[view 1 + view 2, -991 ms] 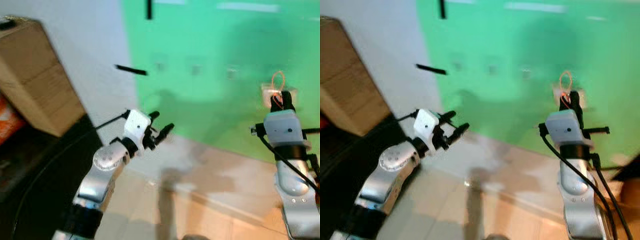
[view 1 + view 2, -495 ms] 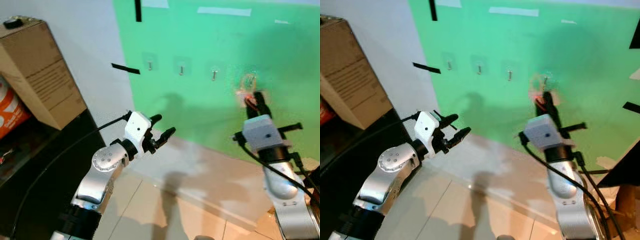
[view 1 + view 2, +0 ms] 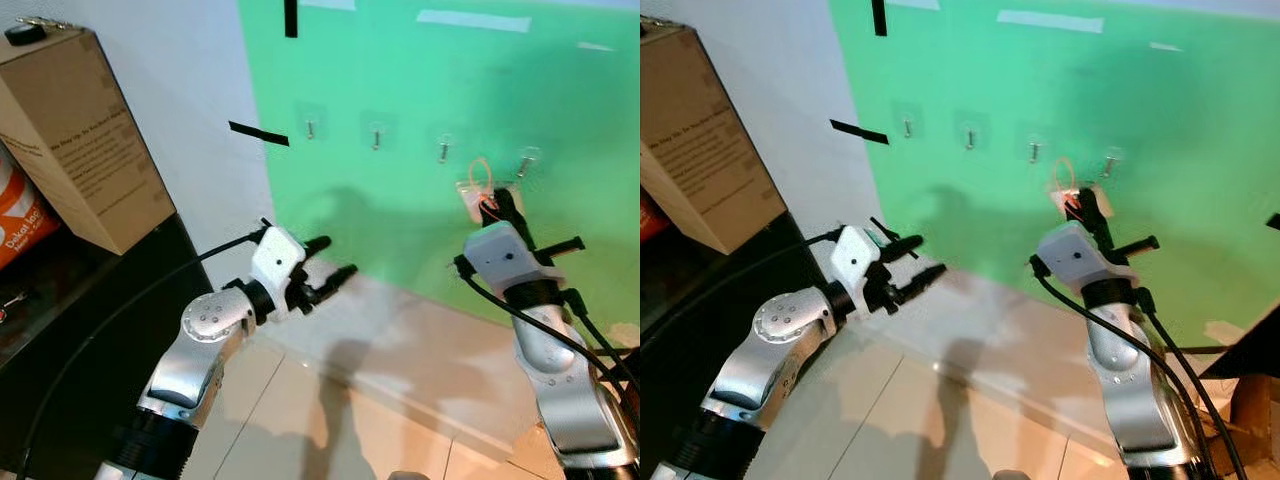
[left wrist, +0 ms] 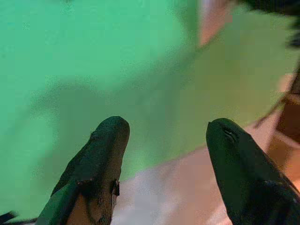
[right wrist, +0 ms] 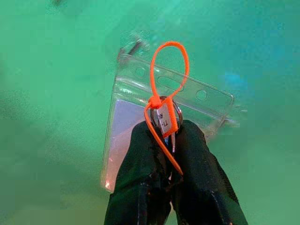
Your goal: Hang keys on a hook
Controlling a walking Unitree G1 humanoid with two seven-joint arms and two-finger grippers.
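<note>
My right gripper (image 3: pixel 497 204) is shut on the keys (image 5: pixel 165 117), a key ring with a small tag, an orange loop (image 3: pixel 482 178) and a clear plastic sleeve (image 5: pixel 140 122). It holds them up against the green wall (image 3: pixel 400 90), just below and left of the rightmost hook (image 3: pixel 525 160). The orange loop stands upright above the fingertips. Three more hooks (image 3: pixel 376 137) run in a row to the left. My left gripper (image 3: pixel 333 258) is open in mid-air, low and to the left, holding nothing.
A cardboard box (image 3: pixel 80 140) stands on a dark cabinet (image 3: pixel 70 330) at the left. Black tape strips (image 3: pixel 258 133) mark the wall. The beige tiled floor (image 3: pixel 400 400) lies below. A wooden piece (image 3: pixel 1240 395) sits at the right edge.
The head camera's view has hardly changed. My right gripper with the keys now sits slightly lower, left of the rightmost hook. The left gripper stays open.
</note>
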